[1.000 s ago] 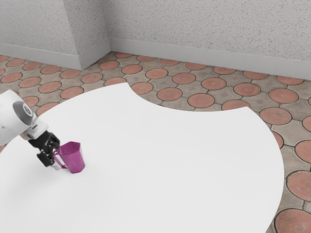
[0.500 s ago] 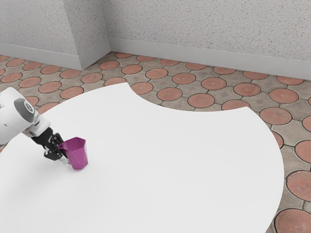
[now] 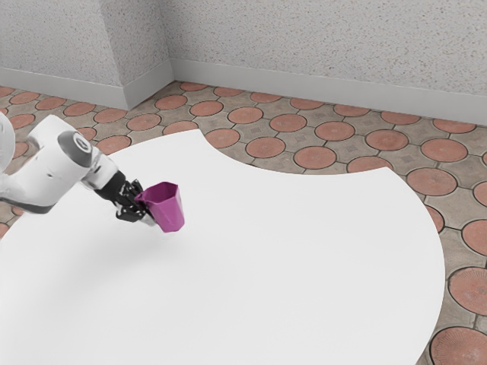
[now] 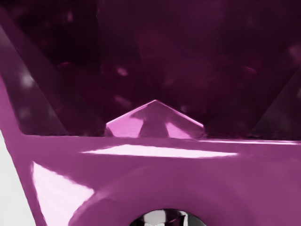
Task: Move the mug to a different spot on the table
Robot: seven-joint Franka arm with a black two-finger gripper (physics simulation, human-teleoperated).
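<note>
Pincer [image 3: 141, 206]: black, two-fingered, closed on the handle side of the mug [image 3: 167, 205], gripping it from two sides; points toward the exterior view's right.
Mug: magenta, faceted, wider at the mouth than at the base; tilted, with the mouth leaning toward the pincer and the base slanting toward the exterior view's right.
Mug's place: in the pincer's grip over the part of the table at the exterior view's left, inward from the rim; cannot tell whether the base touches the surface or hangs just above it.
Wrist view: mug [image 4: 150, 160] right under the hand, with a glossy magenta rim, a dark faceted inside behind it and one bright facet peaking just past the rim; a thin white strip of table [image 4: 8, 188] beside the mug's wall.
Arm [image 3: 53, 171]: white, with a grey joint cap; comes in from the exterior view's left and slopes down to the pincer.
Table [image 3: 304, 251]: white, round, with a curved notch in its far edge.
Floor [image 3: 335, 131]: round terracotta tiles set in grey-brown surrounds, showing beyond the table and inside the notch.
Wall [image 3: 304, 38]: grey, speckled, with a pale skirting along the foot and one corner jutting out at the exterior view's upper left.
</note>
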